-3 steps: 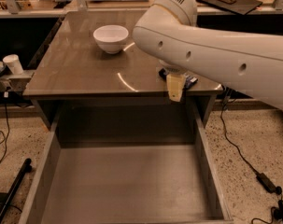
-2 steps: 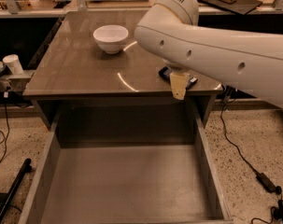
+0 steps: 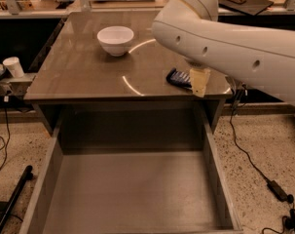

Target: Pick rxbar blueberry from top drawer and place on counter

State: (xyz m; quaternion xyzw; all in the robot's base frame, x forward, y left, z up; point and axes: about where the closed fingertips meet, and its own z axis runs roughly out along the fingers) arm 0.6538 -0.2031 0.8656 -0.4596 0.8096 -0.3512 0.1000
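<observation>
Now, the rxbar blueberry [image 3: 178, 78] lies flat on the counter [image 3: 79, 67] near its front right corner, above the open top drawer [image 3: 137, 189]. Its long axis runs roughly along the front edge, dipping toward that edge at the right end. My gripper [image 3: 199, 82] hangs at that right end, just beside or touching the bar; I cannot tell whether it is spread or closed.
</observation>
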